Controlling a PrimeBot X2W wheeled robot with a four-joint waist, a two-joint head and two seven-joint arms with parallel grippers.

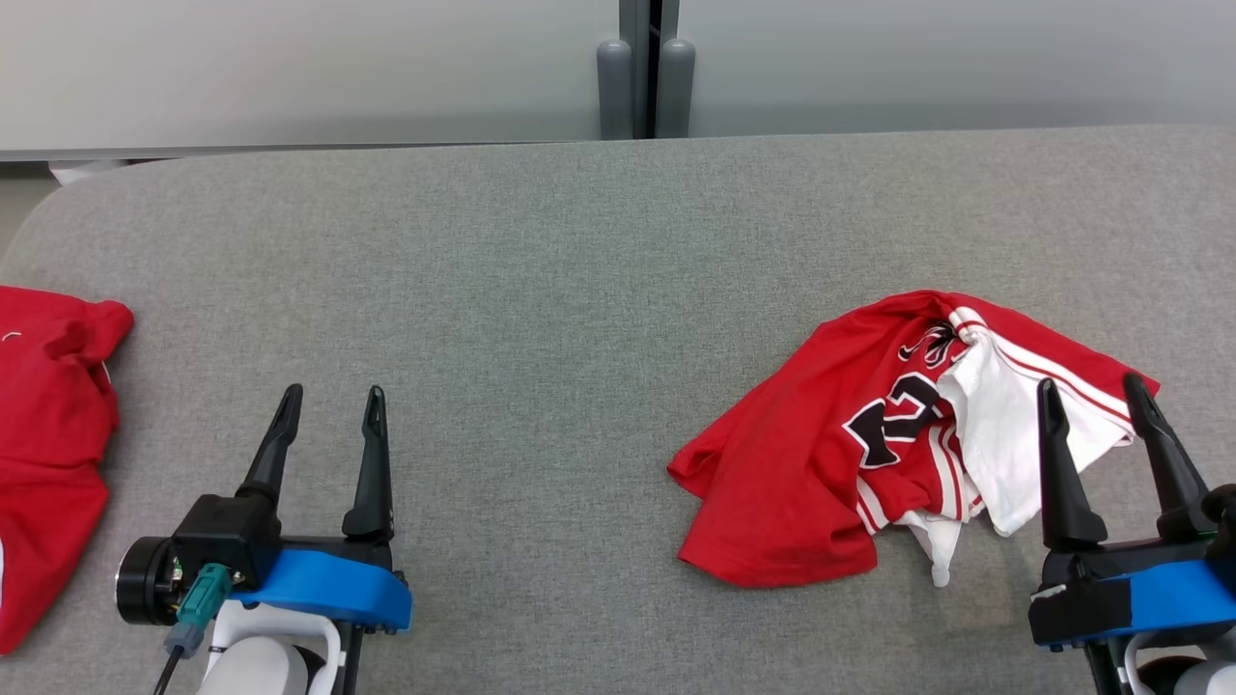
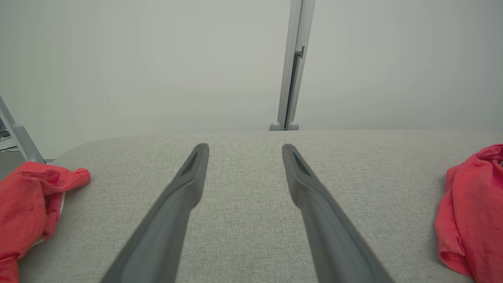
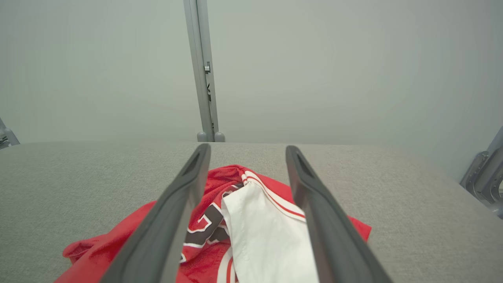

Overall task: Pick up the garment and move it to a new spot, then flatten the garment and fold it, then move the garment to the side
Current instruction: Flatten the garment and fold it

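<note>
A crumpled red and white jersey (image 1: 821, 454) with dark lettering lies on the right side of the grey fabric-covered table (image 1: 579, 290). My right gripper (image 1: 1091, 388) stands open at the jersey's near right edge, its fingers over the white part without holding it. In the right wrist view the jersey (image 3: 263, 232) lies below and between the spread fingers of that gripper (image 3: 246, 148). My left gripper (image 1: 331, 394) is open over bare table at the lower left, well apart from the jersey. The left wrist view shows the left gripper (image 2: 243, 147) spread, with the jersey (image 2: 471, 212) at the far right.
A second red garment (image 1: 48, 434) lies at the table's left edge, also seen as a red heap (image 2: 27, 200) in the left wrist view. A pale partition with a grey post (image 1: 645, 68) stands behind the table. A metal frame (image 3: 483, 173) sits beyond the table's right end.
</note>
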